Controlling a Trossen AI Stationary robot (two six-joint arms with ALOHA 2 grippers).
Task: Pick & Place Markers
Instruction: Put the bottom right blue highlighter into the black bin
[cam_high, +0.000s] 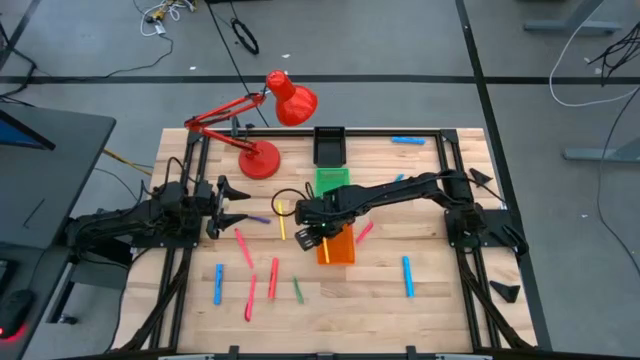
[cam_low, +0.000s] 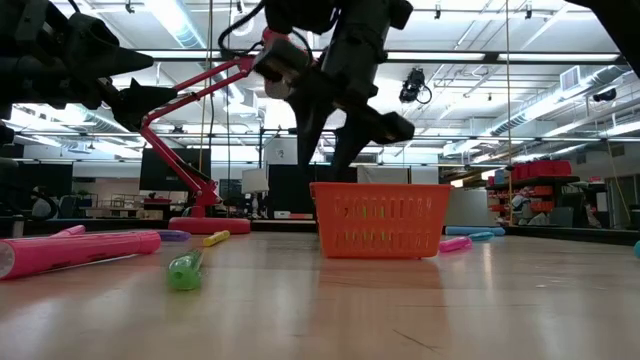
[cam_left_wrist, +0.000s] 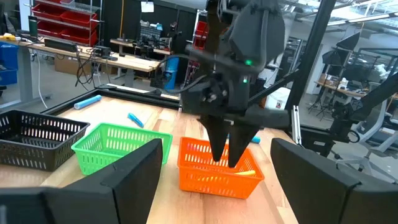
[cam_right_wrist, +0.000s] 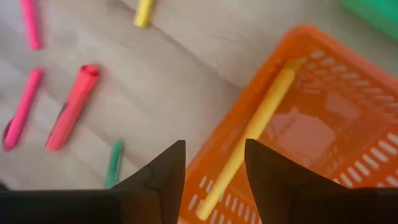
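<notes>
A yellow marker (cam_right_wrist: 256, 130) lies slanted inside the orange tray (cam_high: 340, 250), also seen as a yellow marker (cam_left_wrist: 241, 172) in the left wrist view. My right gripper (cam_right_wrist: 214, 167) hangs open just above that tray (cam_left_wrist: 217, 168), fingers pointing down, holding nothing. Other markers lie flat on the table: pink ones (cam_high: 243, 248) (cam_high: 273, 278) (cam_high: 250, 298), a green one (cam_high: 298, 290), a yellow one (cam_high: 282, 222), a purple one (cam_high: 258, 219) and blue ones (cam_high: 218, 283) (cam_high: 408, 275). My left gripper (cam_high: 228, 200) waits open at the table's left side.
A green tray (cam_high: 332, 180) and a black tray (cam_high: 329, 145) stand beyond the orange one toward the far edge. A red desk lamp (cam_high: 262, 158) stands at the far left. More blue markers (cam_high: 407, 140) (cam_high: 398, 178) and a pink one (cam_high: 363, 232) lie to the right.
</notes>
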